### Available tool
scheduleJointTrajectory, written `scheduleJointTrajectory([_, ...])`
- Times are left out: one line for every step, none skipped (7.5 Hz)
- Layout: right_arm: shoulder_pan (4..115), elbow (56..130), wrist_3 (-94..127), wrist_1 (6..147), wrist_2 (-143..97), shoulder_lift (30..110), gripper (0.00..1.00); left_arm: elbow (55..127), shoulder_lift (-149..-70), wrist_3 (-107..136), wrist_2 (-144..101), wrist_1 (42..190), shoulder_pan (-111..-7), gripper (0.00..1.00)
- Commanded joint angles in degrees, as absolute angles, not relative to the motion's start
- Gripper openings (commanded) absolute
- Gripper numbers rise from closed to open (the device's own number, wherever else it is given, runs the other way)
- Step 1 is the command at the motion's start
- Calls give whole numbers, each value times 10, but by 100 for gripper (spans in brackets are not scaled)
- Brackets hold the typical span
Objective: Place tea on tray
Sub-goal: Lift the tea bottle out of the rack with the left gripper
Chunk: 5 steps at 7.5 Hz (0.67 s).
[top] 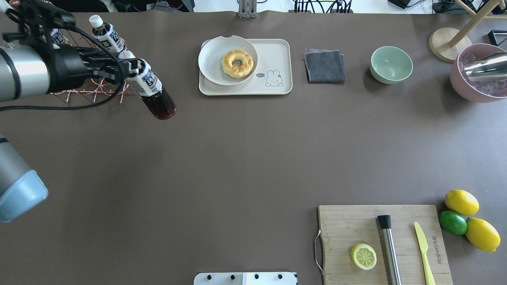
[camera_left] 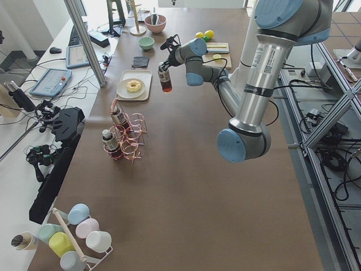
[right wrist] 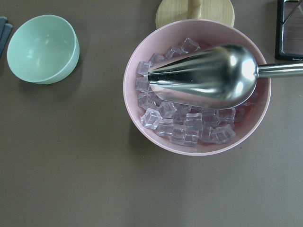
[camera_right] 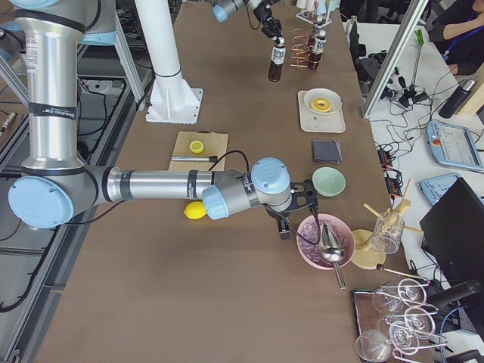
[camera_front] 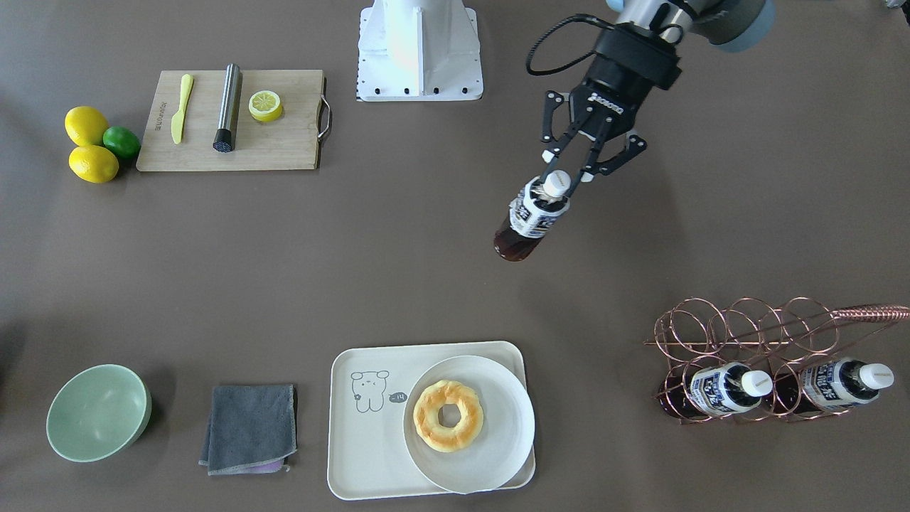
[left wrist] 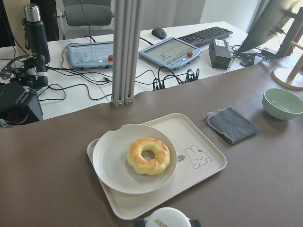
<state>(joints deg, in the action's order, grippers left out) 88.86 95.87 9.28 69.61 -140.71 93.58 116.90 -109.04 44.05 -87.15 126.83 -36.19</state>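
My left gripper (camera_front: pixel 565 171) is shut on the neck of a tea bottle (camera_front: pixel 530 217) with a white cap, a navy-and-white label and dark liquid. It holds the bottle tilted above the table, clear of the surface; both also show in the overhead view, the gripper (top: pixel 130 65) and the bottle (top: pixel 152 89). The cream tray (camera_front: pixel 370 455) with the cartoon drawing lies across the table and also shows in the left wrist view (left wrist: pixel 199 172). The bottle's cap (left wrist: pixel 165 218) sits at that view's bottom edge. My right gripper (camera_right: pixel 296 212) hovers by a pink bowl; it is open.
A white plate (camera_front: pixel 498 441) with a doughnut (camera_front: pixel 448 416) fills the tray's half nearer the rack. A copper wire rack (camera_front: pixel 746 327) holds two more tea bottles (camera_front: pixel 725 387). A grey cloth (camera_front: pixel 249 427), a green bowl (camera_front: pixel 96 412), a cutting board (camera_front: pixel 284 142) and a pink ice bowl (right wrist: pixel 142 61) with a scoop also stand here.
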Motion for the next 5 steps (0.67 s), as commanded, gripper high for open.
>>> scheduleJointTrajectory([889, 958, 93, 696, -1407, 936, 100, 1142, -1202, 445, -665, 1175, -181, 0])
scheduleJointTrajectory([889, 958, 93, 696, -1408, 936, 100, 1114, -1216, 446, -619, 1175, -152, 0])
scheduleJointTrajectory([889, 958, 93, 696, -1408, 936, 100, 1101, -1220, 445, -574, 1175, -129, 0])
scheduleJointTrajectory([889, 958, 93, 696, -1408, 935, 100, 1093, -1221, 444, -567, 1175, -126, 0])
scheduleJointTrajectory([889, 958, 93, 696, -1408, 936, 100, 1087, -1220, 444, -565, 1175, -121, 0])
